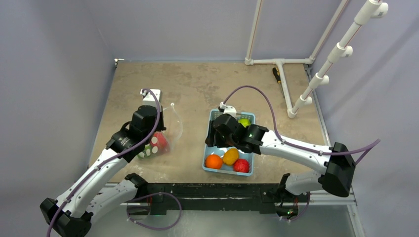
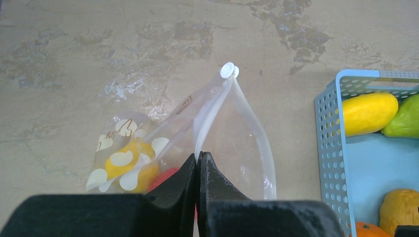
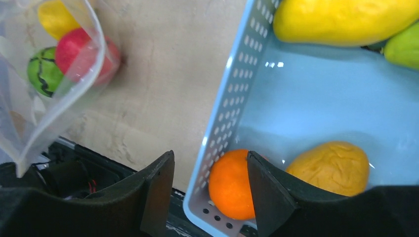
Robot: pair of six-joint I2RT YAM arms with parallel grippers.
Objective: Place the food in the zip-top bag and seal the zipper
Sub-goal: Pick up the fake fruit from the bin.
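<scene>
Gaping at its mouth, the dotted zip-top bag (image 2: pixel 242 148) holds three fruits (image 3: pixel 74 49).

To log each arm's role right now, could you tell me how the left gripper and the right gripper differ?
The left gripper is shut, pinching the zip-top bag at its mouth edge; the right gripper is open and holds nothing. The left gripper is at the bag on the table; the right gripper hangs over the light-blue basket at its edge, above an orange toy fruit. Both are black.
</scene>
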